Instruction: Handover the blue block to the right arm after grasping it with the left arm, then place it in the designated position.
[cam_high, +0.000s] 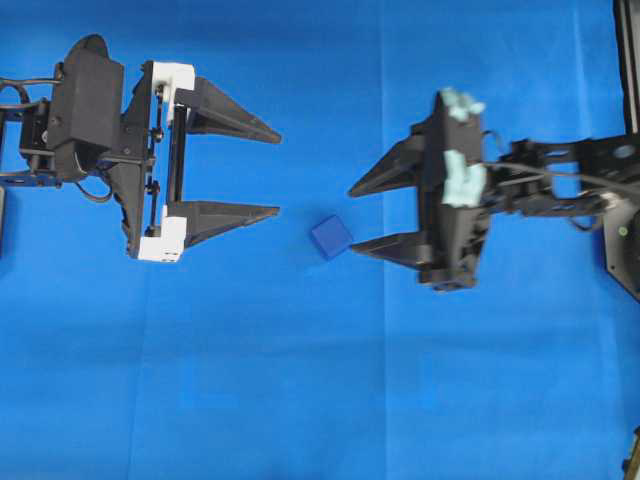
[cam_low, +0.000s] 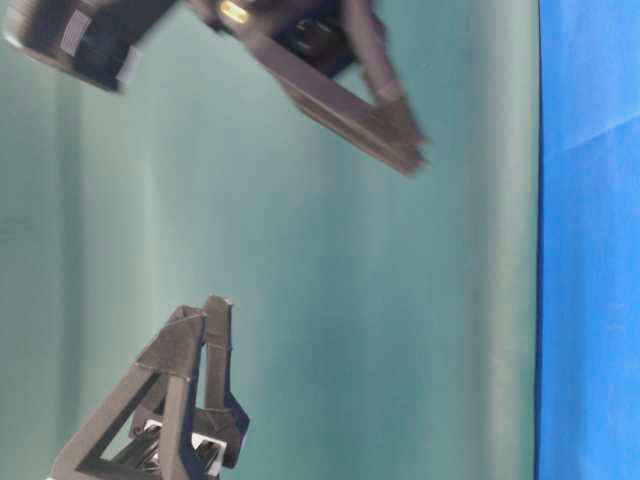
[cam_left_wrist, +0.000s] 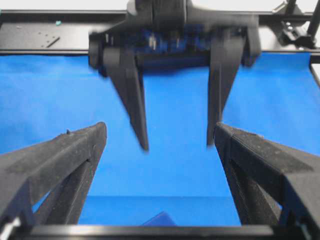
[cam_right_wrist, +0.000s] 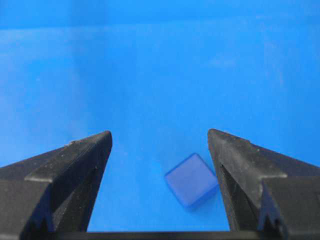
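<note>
The blue block (cam_high: 331, 237) lies on the blue cloth between the two arms, held by neither. My left gripper (cam_high: 279, 174), with white brackets, is open and empty, its tips left of the block. My right gripper (cam_high: 351, 220), with teal trim, is open, and its lower fingertip is just right of the block. In the right wrist view the block (cam_right_wrist: 191, 180) sits between my open fingers (cam_right_wrist: 159, 134), close to the right one. In the left wrist view only its corner (cam_left_wrist: 160, 219) shows at the bottom edge, below my open gripper (cam_left_wrist: 160, 132). The right gripper (cam_left_wrist: 177, 146) faces it, blurred.
The blue cloth (cam_high: 300, 380) covers the table. A black frame (cam_left_wrist: 50, 40) runs along the far edge behind the right arm. The table-level view shows two grippers, one at the top (cam_low: 400, 140) and one at the bottom (cam_low: 215, 310), before a teal backdrop; the block is out of view there.
</note>
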